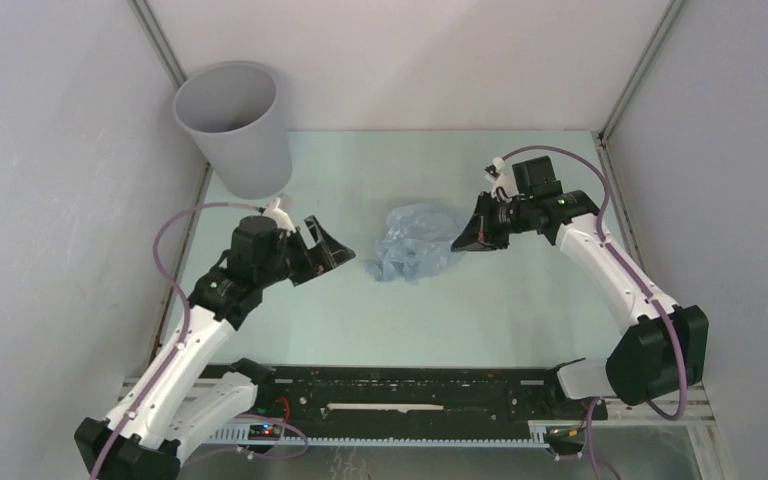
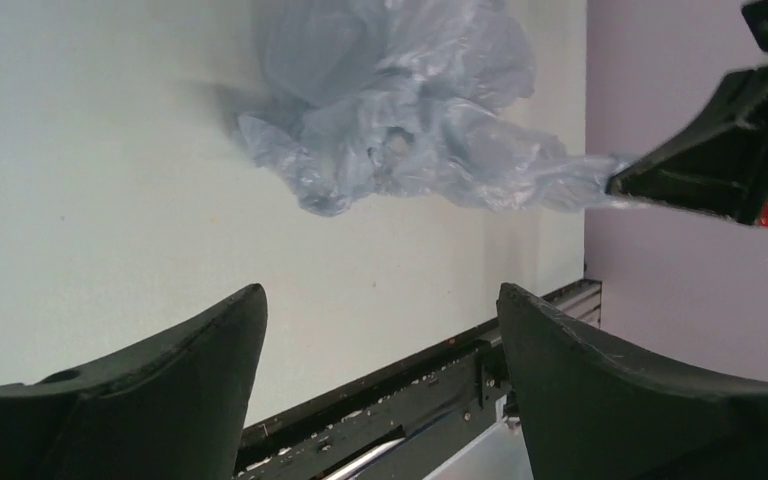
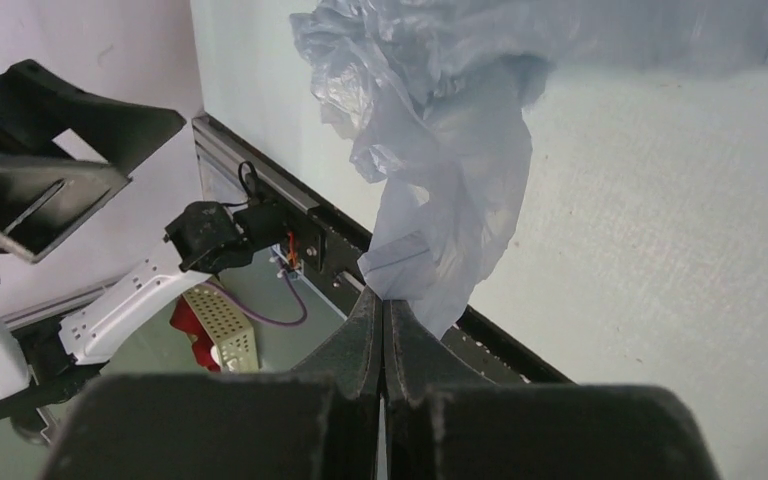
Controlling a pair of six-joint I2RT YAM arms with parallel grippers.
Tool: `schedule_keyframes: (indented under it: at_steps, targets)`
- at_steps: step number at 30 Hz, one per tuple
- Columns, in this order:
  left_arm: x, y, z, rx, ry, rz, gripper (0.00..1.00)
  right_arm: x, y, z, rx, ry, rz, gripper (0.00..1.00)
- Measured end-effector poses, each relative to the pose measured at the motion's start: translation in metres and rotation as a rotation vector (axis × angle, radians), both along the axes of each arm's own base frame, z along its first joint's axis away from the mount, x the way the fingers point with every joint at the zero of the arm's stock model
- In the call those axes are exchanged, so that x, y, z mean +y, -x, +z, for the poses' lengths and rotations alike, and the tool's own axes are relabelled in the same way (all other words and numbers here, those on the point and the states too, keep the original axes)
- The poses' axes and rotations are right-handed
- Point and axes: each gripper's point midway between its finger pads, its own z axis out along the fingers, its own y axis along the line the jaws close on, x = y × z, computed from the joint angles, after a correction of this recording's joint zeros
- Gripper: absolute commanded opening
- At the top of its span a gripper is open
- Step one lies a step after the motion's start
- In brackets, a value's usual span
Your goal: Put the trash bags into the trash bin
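A: Start close in. Your left gripper (image 1: 332, 250) sits just left of the bag (image 1: 415, 243). Its jaws are spread wide with nothing in them, and they point straight at the bag.

B: Agreed. The bag is a crumpled heap on the desk (image 1: 520, 300), between your two grippers and apart from the left one.

A: Just right of the bag, your right gripper (image 1: 457, 243) is pinched fully closed on a thin corner of the film. Your right wrist view shows that corner running up from the tips into the heap.

B: So the bag's long axis runs left to right, with the bulk toward the left gripper and the tail in the right one.

A: Farthest off, the bin (image 1: 250, 150) stands upright behind and to the left of the bag, beyond the left gripper.

B: That diagonal is what your move turns on. The right gripper has the hold, but the left is nearer the bin. I'd judge carrying across with the right a long reach. You could take the bulk with the left first.
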Motion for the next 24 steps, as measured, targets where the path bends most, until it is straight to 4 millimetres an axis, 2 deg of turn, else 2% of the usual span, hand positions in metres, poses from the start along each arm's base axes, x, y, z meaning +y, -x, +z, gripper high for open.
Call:
schedule_keyframes:
  at_steps: [2,4,6,9,10,11,12,15,18,20,24]
  targets:
    - [-0.005,-0.001,0.011,-0.040,-0.025,-0.025,0.91,-0.001,-0.001,0.002,-0.009,-0.002,-0.002,0.00]
    - [-0.014,0.001,0.011,-0.047,-0.056,-0.066,0.92,-0.001,-0.001,0.005,-0.018,-0.011,-0.002,0.00]
    - [-0.028,0.003,0.005,-0.036,-0.097,-0.120,0.91,-0.001,-0.003,0.008,-0.026,-0.021,-0.007,0.00]
    - [-0.050,0.006,-0.015,0.000,-0.194,-0.200,0.78,-0.002,-0.006,0.015,-0.046,-0.040,-0.022,0.00]
    - [-0.054,0.006,-0.020,0.010,-0.218,-0.212,0.77,-0.004,-0.007,0.017,-0.050,-0.045,-0.031,0.00]
    - [-0.059,0.002,-0.030,0.022,-0.266,-0.225,0.78,-0.007,-0.008,0.021,-0.057,-0.052,-0.044,0.00]
    - [-0.060,0.004,-0.031,0.022,-0.271,-0.233,0.81,-0.011,-0.010,0.024,-0.064,-0.057,-0.060,0.00]
    - [-0.059,-0.006,-0.052,0.054,-0.340,-0.217,0.89,-0.019,-0.013,0.032,-0.085,-0.066,-0.094,0.00]
    - [-0.061,-0.016,-0.073,0.086,-0.393,-0.212,0.93,-0.023,-0.013,0.036,-0.092,-0.075,-0.108,0.00]
    - [-0.068,-0.020,-0.083,0.096,-0.394,-0.238,0.96,-0.022,-0.012,0.037,-0.090,-0.079,-0.106,0.00]
    - [-0.099,-0.027,-0.092,0.079,-0.315,-0.336,0.96,-0.022,-0.012,0.038,-0.087,-0.085,-0.103,0.00]
